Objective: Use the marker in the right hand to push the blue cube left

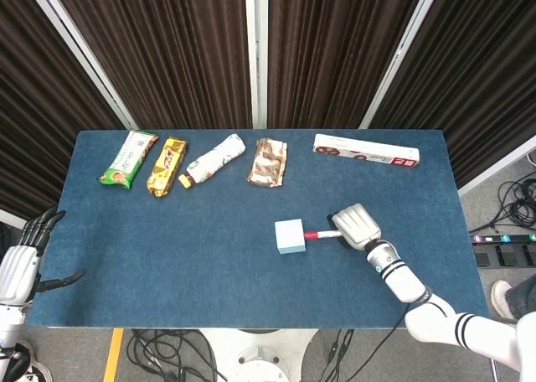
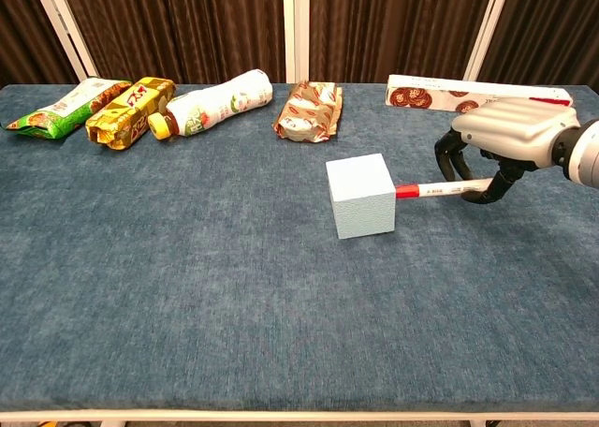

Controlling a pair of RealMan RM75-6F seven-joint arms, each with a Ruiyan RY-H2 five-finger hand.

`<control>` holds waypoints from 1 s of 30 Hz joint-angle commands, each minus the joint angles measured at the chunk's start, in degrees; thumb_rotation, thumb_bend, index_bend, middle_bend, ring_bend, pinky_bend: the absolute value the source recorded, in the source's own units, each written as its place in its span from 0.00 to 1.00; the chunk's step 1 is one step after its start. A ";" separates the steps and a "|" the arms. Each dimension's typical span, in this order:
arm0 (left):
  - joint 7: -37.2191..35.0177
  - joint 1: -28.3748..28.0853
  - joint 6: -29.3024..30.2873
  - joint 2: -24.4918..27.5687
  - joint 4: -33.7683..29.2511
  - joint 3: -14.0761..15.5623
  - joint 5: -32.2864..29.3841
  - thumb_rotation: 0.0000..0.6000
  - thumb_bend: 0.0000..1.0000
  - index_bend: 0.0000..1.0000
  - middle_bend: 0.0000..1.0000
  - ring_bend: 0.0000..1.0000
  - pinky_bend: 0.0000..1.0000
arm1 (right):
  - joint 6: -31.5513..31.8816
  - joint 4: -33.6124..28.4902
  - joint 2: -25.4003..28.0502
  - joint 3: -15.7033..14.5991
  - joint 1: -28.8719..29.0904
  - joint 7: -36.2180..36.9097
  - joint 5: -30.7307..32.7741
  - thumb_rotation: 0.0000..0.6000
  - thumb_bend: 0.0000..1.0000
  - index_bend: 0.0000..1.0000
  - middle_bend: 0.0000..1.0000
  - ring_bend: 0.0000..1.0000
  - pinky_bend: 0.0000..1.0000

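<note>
Head view: set high, looking steeply down onto the whole bench (image 1: pixel 167 256), dark curtains behind and floor cables at the lower edge. Chest view: set low at the near edge, looking down at a slant across the bench (image 2: pixel 187 315) toward the curtains, much closer. Shared by both: the bench top, the far row of snack packets (image 1: pixel 166 166) (image 2: pixel 126 99), the blue cube (image 1: pixel 290 236) (image 2: pixel 361 195).
</note>
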 commanded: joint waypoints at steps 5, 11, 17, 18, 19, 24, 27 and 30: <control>-0.12 0.04 -0.13 0.18 -0.14 0.09 0.02 1.00 0.04 0.11 0.02 0.00 0.00 | 0.08 0.06 1.49 -0.83 -0.85 -1.27 1.97 1.00 0.27 0.65 0.64 1.00 1.00; 0.02 -0.04 -0.28 0.33 -0.31 0.06 0.03 1.00 0.04 0.11 0.02 0.00 0.00 | -0.13 0.59 1.42 -1.37 -0.96 -1.10 2.20 1.00 0.27 0.65 0.64 1.00 1.00; 0.10 -0.15 -0.71 0.45 -0.40 0.11 -0.07 1.00 0.04 0.11 0.02 0.00 0.00 | -0.36 -0.36 -0.37 -0.36 0.50 -1.71 2.37 1.00 0.27 0.65 0.64 1.00 1.00; 0.16 -0.15 -0.76 0.44 -0.39 0.12 -0.09 1.00 0.04 0.11 0.02 0.00 0.00 | -0.52 -0.67 -0.90 0.05 1.00 -2.04 2.63 1.00 0.27 0.65 0.64 1.00 1.00; 0.19 -0.16 -0.81 0.44 -0.39 0.14 -0.10 1.00 0.04 0.11 0.02 0.00 0.00 | -0.69 -0.86 -1.32 0.35 1.41 -2.42 2.90 1.00 0.27 0.65 0.64 1.00 1.00; 0.43 -0.18 -1.13 0.45 -0.44 0.21 -0.24 1.00 0.04 0.11 0.02 0.00 0.00 | -1.70 -1.79 -3.43 1.55 3.55 -5.26 4.93 1.00 0.27 0.65 0.64 1.00 1.00; 0.56 -0.19 -1.22 0.46 -0.47 0.23 -0.25 1.00 0.04 0.11 0.02 0.00 0.00 | -2.02 -2.06 -4.31 1.90 4.39 -7.23 6.95 1.00 0.27 0.65 0.64 1.00 1.00; 0.79 -0.18 -1.27 0.39 -0.43 0.28 -0.23 1.00 0.04 0.11 0.02 0.00 0.00 | -1.83 -2.30 -4.31 1.60 4.45 -8.39 8.31 1.00 0.27 0.65 0.64 1.00 1.00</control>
